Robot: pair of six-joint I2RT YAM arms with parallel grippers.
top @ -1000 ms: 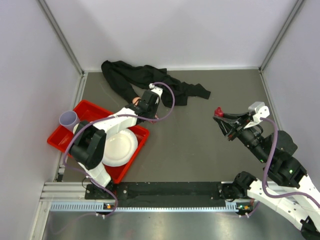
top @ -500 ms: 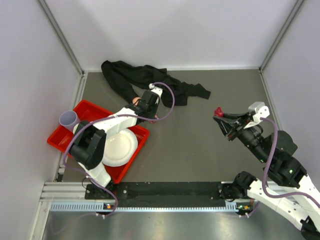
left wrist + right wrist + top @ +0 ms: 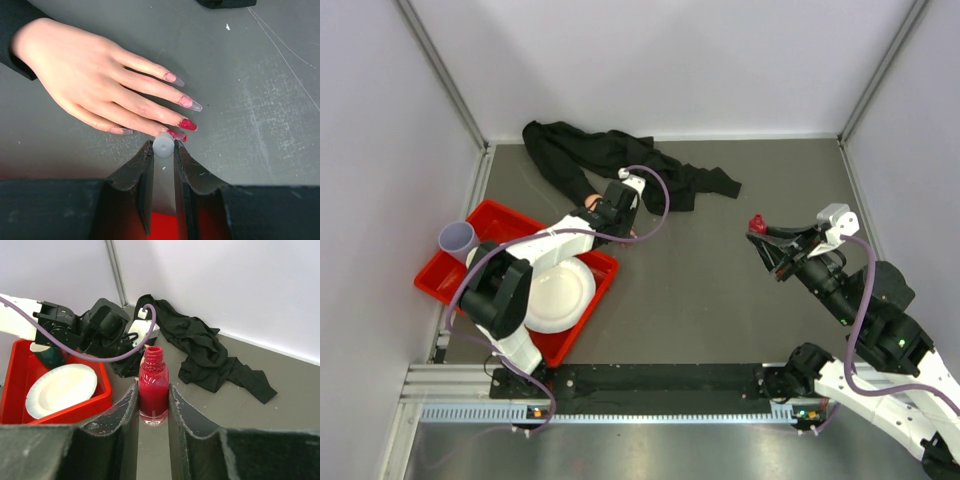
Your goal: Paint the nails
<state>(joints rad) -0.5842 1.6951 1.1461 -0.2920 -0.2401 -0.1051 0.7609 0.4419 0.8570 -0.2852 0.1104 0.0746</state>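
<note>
Left wrist shows left gripper (image 3: 163, 146) pinching brush cap (image 3: 163, 143) at mannequin hand's (image 3: 85, 75) nails (image 3: 187, 124), which may smear skin; right gripper (image 3: 152, 388), clamped on open polish bottle (image 3: 153, 395), may spill it.

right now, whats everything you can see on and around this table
mannequin hand: one, pale skin colour, flat on the table, wrist in the black cloth
nails: five showing, two dark red, three pale with red traces
polish bottle: one, red, uncapped, held upright off the table on the right
white cap: one, greyish white, just above the red nails
black cloth: one, crumpled at the back of the table
tray: one, red, left near side
plate: one, white, in the tray
cups: two, one lavender at the tray's left corner, one dark green in the tray
table: one, dark grey
left gripper: closed on the white cap
right gripper: closed on the polish bottle
</note>
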